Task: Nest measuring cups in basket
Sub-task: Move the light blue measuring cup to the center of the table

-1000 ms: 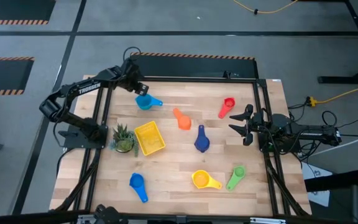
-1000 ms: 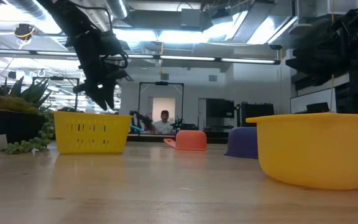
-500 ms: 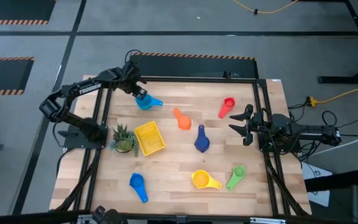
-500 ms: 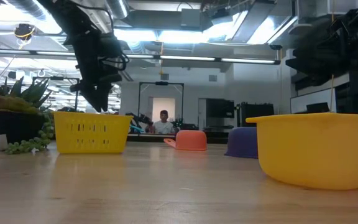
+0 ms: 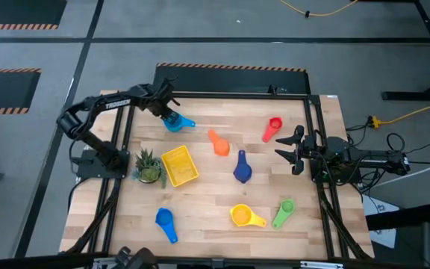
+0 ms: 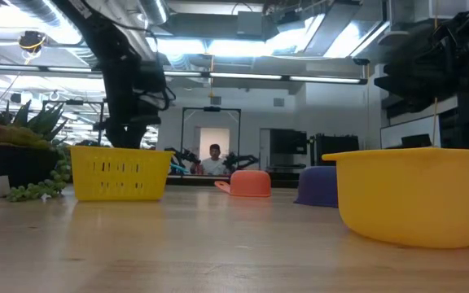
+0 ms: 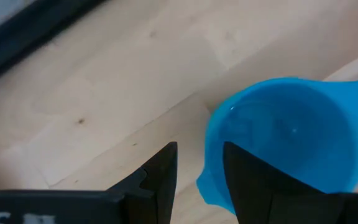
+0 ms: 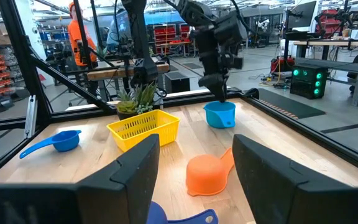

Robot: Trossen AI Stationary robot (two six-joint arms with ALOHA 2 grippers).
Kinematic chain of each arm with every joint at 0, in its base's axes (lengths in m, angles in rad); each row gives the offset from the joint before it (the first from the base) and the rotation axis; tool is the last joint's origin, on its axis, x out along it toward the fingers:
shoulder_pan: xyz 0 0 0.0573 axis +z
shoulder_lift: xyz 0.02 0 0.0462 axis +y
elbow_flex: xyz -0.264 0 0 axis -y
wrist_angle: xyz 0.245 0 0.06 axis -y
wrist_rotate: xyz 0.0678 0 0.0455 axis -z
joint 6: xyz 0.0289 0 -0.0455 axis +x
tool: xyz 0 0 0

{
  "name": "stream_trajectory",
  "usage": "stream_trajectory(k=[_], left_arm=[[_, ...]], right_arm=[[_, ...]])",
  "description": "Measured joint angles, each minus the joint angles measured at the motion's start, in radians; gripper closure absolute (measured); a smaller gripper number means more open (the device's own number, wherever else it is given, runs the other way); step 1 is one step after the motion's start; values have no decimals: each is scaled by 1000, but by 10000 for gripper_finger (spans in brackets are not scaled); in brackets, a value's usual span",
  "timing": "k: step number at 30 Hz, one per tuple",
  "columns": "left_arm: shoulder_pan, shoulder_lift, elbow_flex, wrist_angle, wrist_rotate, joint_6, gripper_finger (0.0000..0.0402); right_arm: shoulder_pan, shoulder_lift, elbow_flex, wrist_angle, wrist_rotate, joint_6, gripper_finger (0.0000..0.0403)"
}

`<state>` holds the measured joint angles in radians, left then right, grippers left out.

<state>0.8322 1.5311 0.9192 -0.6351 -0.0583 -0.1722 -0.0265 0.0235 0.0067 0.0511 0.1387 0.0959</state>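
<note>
Nearest on the table lie three cups along the front: a dark blue cup at the left, a yellow cup right of centre with a green cup just beside it on the right. Farther in, the basket sits left of centre, empty, with a small plant just beside it on its left. Right of the basket a second dark blue cup lies near the middle of the table, and beyond it an orange cup, which the right wrist view shows turned mouth down. At the right edge the right gripper hangs above the table with its fingers spread wide and nothing between them, well apart from every cup; a red cup lies just beyond it, toward the far right. At the far left the light blue cup stands upright, its handle pointing right. The left gripper is down at this cup, its two fingers a little apart with the cup's rim between them, one finger inside the bowl and one outside; whether they press on the wall I cannot tell.
</note>
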Motion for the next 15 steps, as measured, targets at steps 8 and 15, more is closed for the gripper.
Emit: stream_trajectory(k=[8, 15], left_arm=[[0, 80, 0, 6, 0, 0, 280], [0, 85, 0, 8, 0, 0, 318]], right_arm=[[0, 0, 0, 0, 0, 0, 194], [0, 0, 0, 0, 0, 0, 194]])
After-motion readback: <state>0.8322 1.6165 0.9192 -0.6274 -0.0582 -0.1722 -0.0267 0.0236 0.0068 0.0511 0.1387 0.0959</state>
